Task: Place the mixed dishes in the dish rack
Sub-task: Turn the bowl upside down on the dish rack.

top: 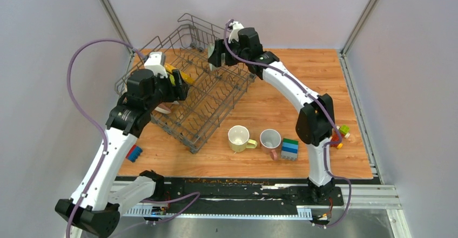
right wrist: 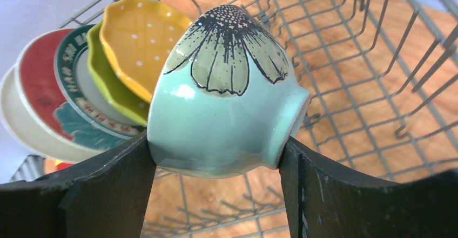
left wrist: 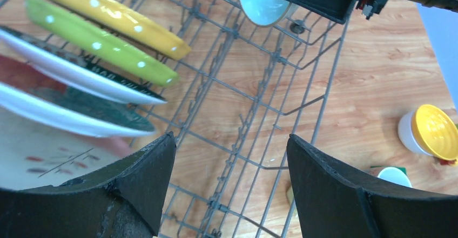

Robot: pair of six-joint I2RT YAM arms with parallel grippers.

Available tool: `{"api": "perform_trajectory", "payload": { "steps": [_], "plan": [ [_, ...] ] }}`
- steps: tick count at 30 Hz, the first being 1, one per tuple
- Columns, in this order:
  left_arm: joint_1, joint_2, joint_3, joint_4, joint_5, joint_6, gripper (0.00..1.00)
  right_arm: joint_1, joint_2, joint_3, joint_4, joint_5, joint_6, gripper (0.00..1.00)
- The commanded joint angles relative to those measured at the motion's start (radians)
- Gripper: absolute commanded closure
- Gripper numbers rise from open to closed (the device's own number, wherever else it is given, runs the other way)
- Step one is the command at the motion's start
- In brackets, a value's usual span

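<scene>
Two mugs stand near the middle of the desk's near edge: a pale yellow mug (top: 238, 138) and, just to its right, a white mug (top: 270, 140) with a pink handle. Both are upright on the wood, and neither arm is near them. A stack of green and blue toy blocks (top: 290, 148) sits just right of the mugs.

Further back, the left gripper (left wrist: 231, 146) hovers over the left part of the rack (top: 201, 134). Its fingers are spread wide and hold nothing. The rack fills the desk's far left corner. At least four plates (left wrist: 102, 41) stand on edge in a row at its left end, with a yellow scalloped one at the end of the row and a green one next to it.

Farthest back, at the far side of the rack, the right gripper (right wrist: 216, 143) pinches a pale green flowered bowl (right wrist: 221, 103) by its sides. The bowl is tipped on its side above the wire floor and appears not yet set down.

The job looks well past halfway. The plates are racked and the bowl is about to go in, which leaves the two mugs and a white bowl with a yellow inside, as far as these views show.
</scene>
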Motion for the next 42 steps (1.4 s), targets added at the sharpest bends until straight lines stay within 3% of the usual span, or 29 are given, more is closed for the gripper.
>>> {"api": "perform_trajectory", "payload": {
  "steps": [1,8,15,27,31,42],
  "plan": [
    [0.005,-0.058,-0.015,-0.054,-0.124,-0.012,0.18,-0.005,0.077,0.176,0.052,0.045,-0.14,0.52],
    [0.005,-0.088,-0.031,-0.118,-0.162,-0.01,0.18,-0.005,0.232,0.356,0.053,0.107,-0.3,0.52],
    [0.005,-0.104,-0.051,-0.141,-0.179,-0.014,0.18,0.0,0.335,0.431,0.146,0.134,-0.44,0.53],
    [0.005,-0.076,-0.03,-0.161,-0.165,0.013,0.18,0.009,0.468,0.424,0.389,0.178,-0.756,0.52],
    [0.005,-0.076,-0.03,-0.166,-0.163,0.015,0.18,0.016,0.508,0.414,0.456,0.155,-0.863,0.46],
    [0.005,-0.086,-0.027,-0.18,-0.174,0.02,0.18,0.012,0.546,0.371,0.448,0.035,-1.049,0.35]
  ]
}}
